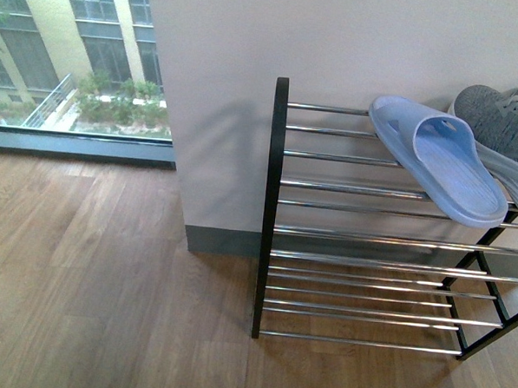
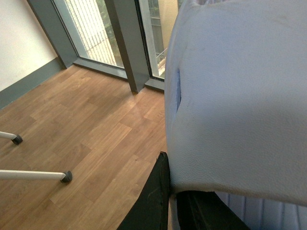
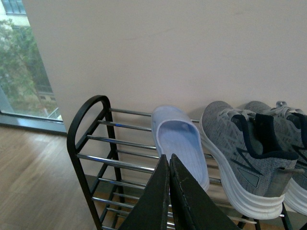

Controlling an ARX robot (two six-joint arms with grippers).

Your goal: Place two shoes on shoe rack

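Blue slipper (image 3: pixel 178 143) beside grey sneakers (image 3: pixel 242 148) on rack (image 1: pixel 361 243) top.

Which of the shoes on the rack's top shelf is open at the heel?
The blue slipper, nearest the rack's arched end; the two grey sneakers beside it are closed.

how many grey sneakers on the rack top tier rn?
2. One grey sneaker sits right beside the blue slipper on the shoe rack; the second sneaker is next to it at the frame edge, partly cut off.
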